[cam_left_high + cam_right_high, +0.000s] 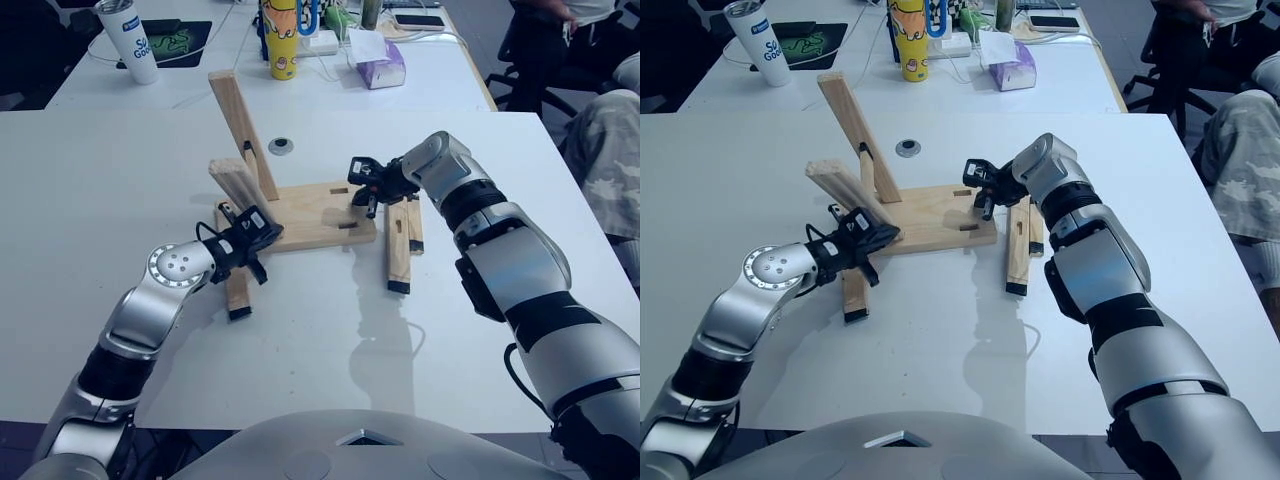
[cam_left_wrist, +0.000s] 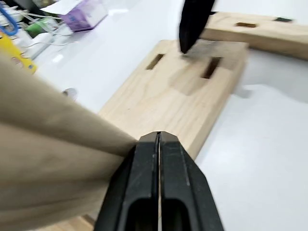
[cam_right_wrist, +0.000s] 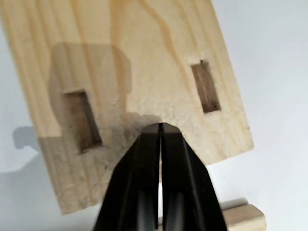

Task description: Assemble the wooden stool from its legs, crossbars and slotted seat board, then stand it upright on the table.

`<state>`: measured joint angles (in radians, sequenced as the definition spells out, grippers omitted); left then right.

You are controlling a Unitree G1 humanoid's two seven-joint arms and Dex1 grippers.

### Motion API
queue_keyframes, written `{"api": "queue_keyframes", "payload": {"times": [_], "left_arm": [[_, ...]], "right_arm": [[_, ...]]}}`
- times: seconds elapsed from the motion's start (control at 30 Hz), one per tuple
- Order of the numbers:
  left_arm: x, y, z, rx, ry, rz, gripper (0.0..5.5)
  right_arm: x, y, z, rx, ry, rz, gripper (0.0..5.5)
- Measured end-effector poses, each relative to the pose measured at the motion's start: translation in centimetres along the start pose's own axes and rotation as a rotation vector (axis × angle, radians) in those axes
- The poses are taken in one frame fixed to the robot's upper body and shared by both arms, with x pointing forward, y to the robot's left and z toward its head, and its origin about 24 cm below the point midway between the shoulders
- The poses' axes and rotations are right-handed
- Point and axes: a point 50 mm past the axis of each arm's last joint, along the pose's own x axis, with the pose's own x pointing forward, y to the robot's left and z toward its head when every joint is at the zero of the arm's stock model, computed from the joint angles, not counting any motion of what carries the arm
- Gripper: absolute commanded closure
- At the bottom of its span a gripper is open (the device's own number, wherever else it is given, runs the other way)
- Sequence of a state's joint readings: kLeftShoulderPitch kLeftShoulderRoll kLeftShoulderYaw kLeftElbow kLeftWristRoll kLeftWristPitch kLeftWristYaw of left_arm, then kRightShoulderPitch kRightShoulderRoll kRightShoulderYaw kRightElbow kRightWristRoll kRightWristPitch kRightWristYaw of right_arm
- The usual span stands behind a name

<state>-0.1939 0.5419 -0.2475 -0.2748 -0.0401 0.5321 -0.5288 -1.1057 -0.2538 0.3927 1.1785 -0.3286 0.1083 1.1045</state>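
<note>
Seat board (image 1: 318, 215) lay flat, two legs (image 1: 240, 125) slotted upright, loose legs (image 1: 399, 250) unfitted beside it; left gripper (image 2: 159, 140) and right gripper (image 3: 160, 129) fingers pressed together, empty.

Bright, even overhead light; soft glare on the white table (image 1: 100, 200)

Glossy silver-grey shells cover the left arm (image 1: 150, 300) and right arm (image 1: 520, 270), with black bands behind the black left hand (image 1: 262, 228) and right hand (image 1: 368, 205).
</note>
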Motion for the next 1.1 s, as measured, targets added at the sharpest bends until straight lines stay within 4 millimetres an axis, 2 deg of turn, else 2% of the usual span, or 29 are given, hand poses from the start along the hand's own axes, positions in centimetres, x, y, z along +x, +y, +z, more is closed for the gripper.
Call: {"api": "queue_keyframes", "payload": {"times": [0.27,0.4,0.47,0.57,0.73,0.8,0.83,0.93,1.1], "left_arm": [[0.6,0.7,-0.2,0.004,-0.017,0.058,5.49],[0.9,0.9,-0.6,-0.021,-0.026,0.089,5.49],[0.9,1.1,-0.9,-0.024,-0.016,0.106,5.49],[0.9,1.3,-1.1,-0.025,-0.011,0.122,5.49],[1.0,1.2,-1.0,-0.030,-0.021,0.121,5.49],[1.0,1.1,-1.0,-0.031,-0.023,0.120,5.49],[1.0,1.1,-1.0,-0.030,-0.024,0.119,5.49],[1.1,1.1,-1.0,-0.028,-0.025,0.116,5.49],[1.1,1.0,-1.0,-0.024,-0.024,0.109,5.49]], "right_arm": [[0.4,1.8,0.1,-0.048,-0.059,0.046,5.50],[0.8,4.3,1.3,-0.033,-0.129,0.103,5.50],[0.5,4.9,2.1,-0.033,-0.164,0.116,5.50],[-0.8,3.8,3.6,-0.017,-0.240,0.031,5.50],[-3.8,-1.4,6.4,0.065,-0.352,-0.327,5.50],[-3.8,-2.4,6.1,0.096,-0.309,-0.389,5.50],[-3.2,-2.6,5.2,0.088,-0.260,-0.409,5.50],[-1.1,-2.1,2.8,0.050,-0.131,-0.378,5.50],[1.0,-0.7,1.7,0.183,-0.064,-0.231,5.50]]}}
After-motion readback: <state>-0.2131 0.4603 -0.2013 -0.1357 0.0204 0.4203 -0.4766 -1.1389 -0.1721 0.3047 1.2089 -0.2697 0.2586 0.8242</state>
